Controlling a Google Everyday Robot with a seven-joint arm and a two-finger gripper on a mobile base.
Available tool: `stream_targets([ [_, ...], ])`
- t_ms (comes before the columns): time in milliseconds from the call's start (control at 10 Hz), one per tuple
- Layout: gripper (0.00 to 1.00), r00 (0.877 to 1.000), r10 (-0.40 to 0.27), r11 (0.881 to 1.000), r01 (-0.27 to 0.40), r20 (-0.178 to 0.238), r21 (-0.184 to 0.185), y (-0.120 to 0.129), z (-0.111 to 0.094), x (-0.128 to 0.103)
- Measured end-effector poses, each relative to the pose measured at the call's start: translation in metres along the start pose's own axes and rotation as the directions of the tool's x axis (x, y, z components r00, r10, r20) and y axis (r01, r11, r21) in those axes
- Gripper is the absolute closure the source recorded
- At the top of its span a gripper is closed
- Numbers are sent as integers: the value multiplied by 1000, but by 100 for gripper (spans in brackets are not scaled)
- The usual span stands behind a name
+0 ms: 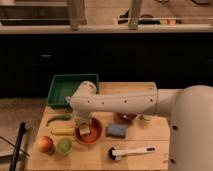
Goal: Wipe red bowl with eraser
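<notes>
The red bowl sits on the wooden table, left of centre. My gripper hangs from the white arm and reaches down into the bowl at its left side. The pale cream eraser shows at the gripper's tip, inside the bowl, against the bowl's floor.
A green tray is at the back left. A green pepper, a yellow item, an orange fruit and a green cup lie left of the bowl. A blue sponge, maroon bowl and white-handled brush lie to the right.
</notes>
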Motion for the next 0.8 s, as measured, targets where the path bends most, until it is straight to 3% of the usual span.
stream_targets([
  [200,100,999,-27,1000,27,19,-7,-2,2,-17],
  [400,100,999,-21,999,22,47,-23,13,4,-33],
  [600,100,998,1,999,1,70,-33,31,6,-44],
  [800,100,997,50,998,-47,63,-46,55,2,-48],
])
